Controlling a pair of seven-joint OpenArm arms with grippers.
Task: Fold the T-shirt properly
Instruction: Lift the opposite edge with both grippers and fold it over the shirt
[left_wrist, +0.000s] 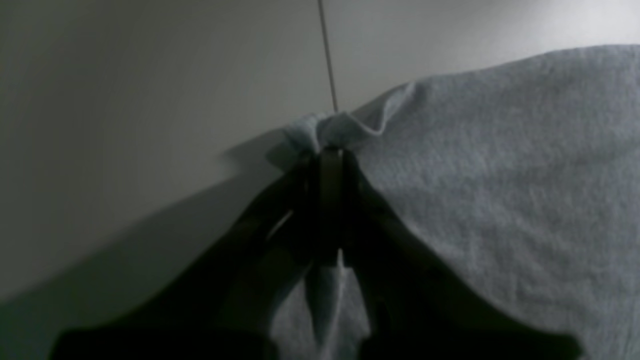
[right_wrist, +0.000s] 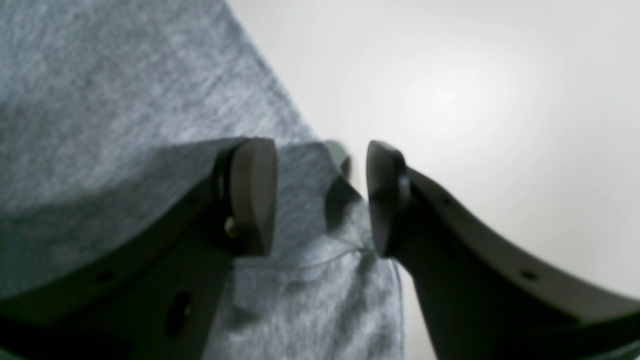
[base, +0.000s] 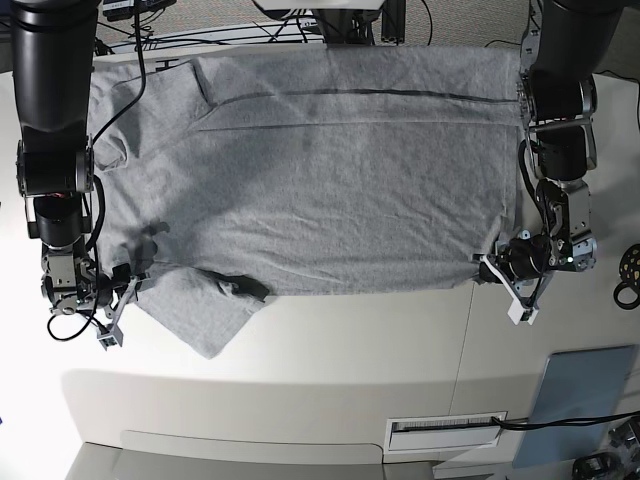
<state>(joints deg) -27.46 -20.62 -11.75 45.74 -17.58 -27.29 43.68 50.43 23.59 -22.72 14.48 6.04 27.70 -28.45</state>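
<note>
A: Left wrist view first?
B: Clenched. Left gripper (left_wrist: 330, 150) pinched tight on a bunched corner of the T-shirt (left_wrist: 500, 190), a small tuft of grey cloth poking out just past the dark fingertips. Rest of the cloth spread to the right over the pale table (left_wrist: 125, 125). Thin dark seam line (left_wrist: 327, 55) across the table, ending right at the pinched tuft.

A: And the right wrist view?
B: Released. Right gripper (right_wrist: 320, 197) spread wide, with rounded pads (right_wrist: 252, 195) standing well apart. Grey T-shirt (right_wrist: 110, 100) filling the left side and running down between the two fingers; hem edge just beside the right-hand pad. Bare table (right_wrist: 475, 100) to the right. Contact between pads and cloth: cannot tell, too blurred.

A: Base view?
B: T-shirt (base: 330, 170) laid flat and wide across the table (base: 330, 350), plain grey side up, a long horizontal crease near the far edge. Lower left corner hanging down in a loose pointed flap, with a small dark fold beside it. Left gripper (base: 492, 268) at the lower right corner of the cloth, gripping it at the very edge. Right gripper (base: 128, 285) at the lower left edge of the cloth, just beside the flap. Grey pad (base: 578, 392) lying near the right front corner of the table, well apart from the cloth.
</note>
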